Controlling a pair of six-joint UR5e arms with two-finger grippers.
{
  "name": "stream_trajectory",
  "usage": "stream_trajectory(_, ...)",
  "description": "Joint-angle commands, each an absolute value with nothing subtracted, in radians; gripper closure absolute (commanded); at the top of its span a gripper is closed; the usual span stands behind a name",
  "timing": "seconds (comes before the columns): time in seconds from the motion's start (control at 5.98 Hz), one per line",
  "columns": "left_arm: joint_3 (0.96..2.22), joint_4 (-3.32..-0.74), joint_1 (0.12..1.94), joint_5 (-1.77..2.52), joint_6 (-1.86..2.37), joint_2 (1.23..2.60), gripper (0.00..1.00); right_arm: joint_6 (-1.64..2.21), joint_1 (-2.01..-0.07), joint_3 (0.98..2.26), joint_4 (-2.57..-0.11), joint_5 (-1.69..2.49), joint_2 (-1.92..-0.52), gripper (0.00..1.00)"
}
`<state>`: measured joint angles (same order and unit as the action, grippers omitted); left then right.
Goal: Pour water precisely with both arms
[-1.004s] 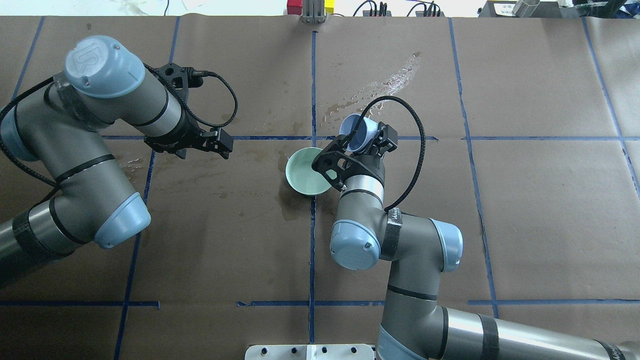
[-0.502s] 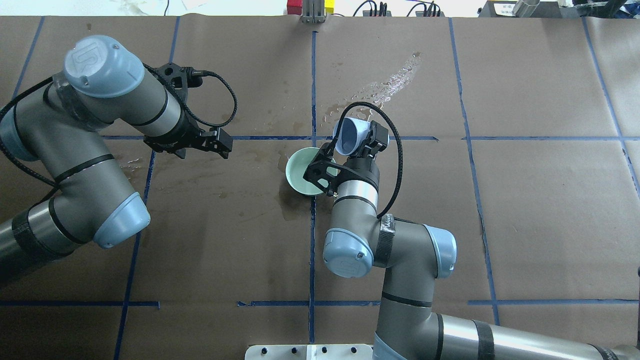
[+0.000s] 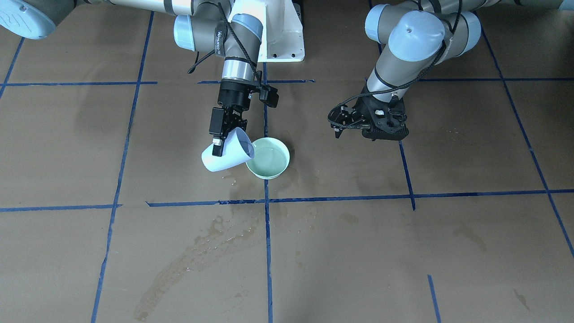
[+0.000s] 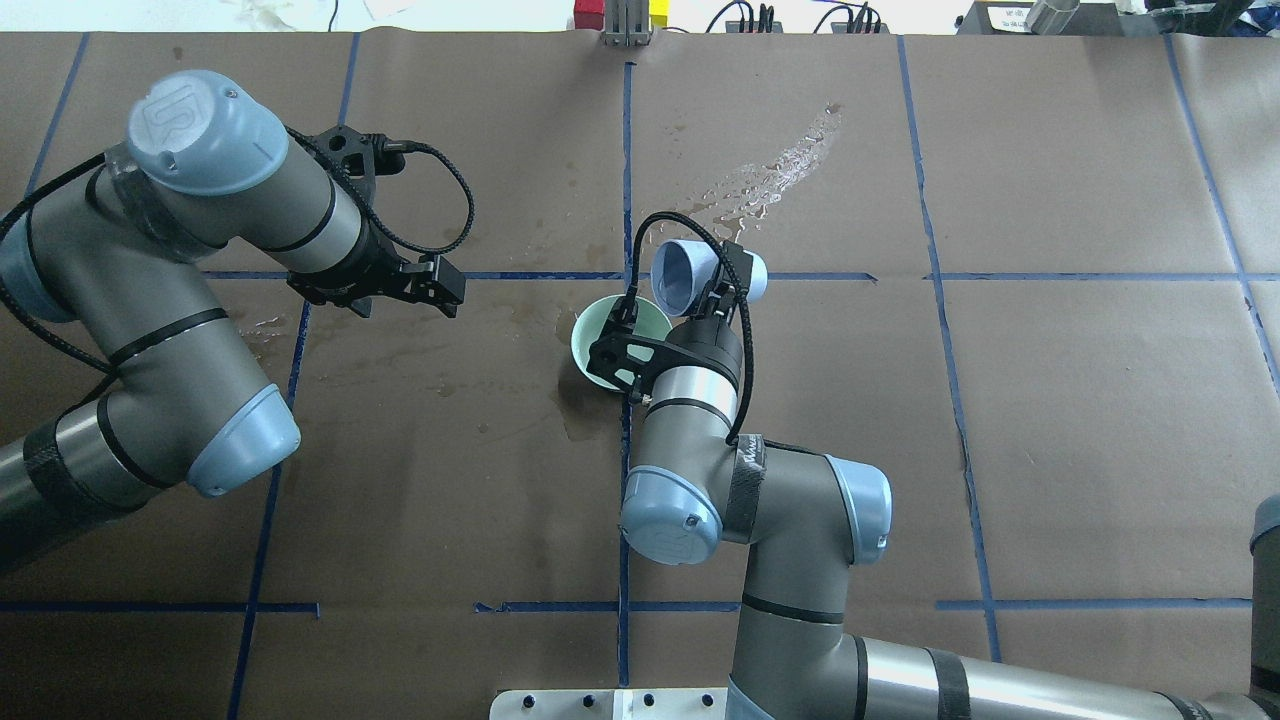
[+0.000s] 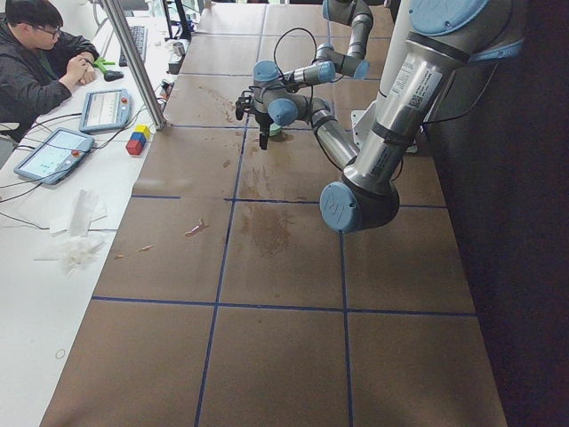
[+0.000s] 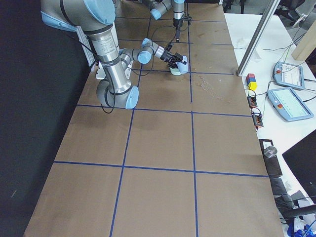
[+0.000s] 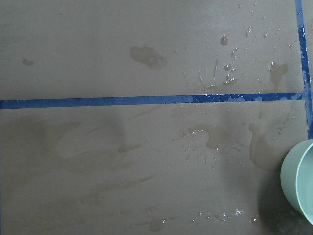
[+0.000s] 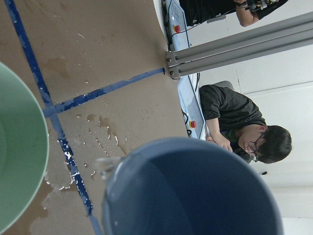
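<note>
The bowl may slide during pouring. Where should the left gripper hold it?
Pinch the rim of the green bowl on the side facing the left gripper, from above: it sits upright, and the right gripper and blue cup crowd the other side.

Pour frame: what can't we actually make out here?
1. How full the blue cup is: in the right wrist view its inside is dark and blurred.
2. The green bowl: in the overhead view the right arm covers its near part.
</note>
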<state>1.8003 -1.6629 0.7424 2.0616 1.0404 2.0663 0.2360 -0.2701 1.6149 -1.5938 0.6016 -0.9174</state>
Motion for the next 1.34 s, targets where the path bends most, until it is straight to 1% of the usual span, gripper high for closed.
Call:
stream_trajectory(0.0,1.799,-1.663,0.742,2.062,1.040,2.066,0.00,0.164,-0.259,1.614,-1.608,0.578,-0.914,1.00)
stream_trajectory(0.17,1.801,-1.663,0.742,2.062,1.040,2.066,0.00,0.106,-0.258,1.614,-1.609,0.562,-0.914,1.00)
stream_trajectory(1.17,1.801,-1.663,0.741,2.062,1.040,2.066,0.00,0.100,-0.256,1.614,-1.609,0.560,-0.920,1.00)
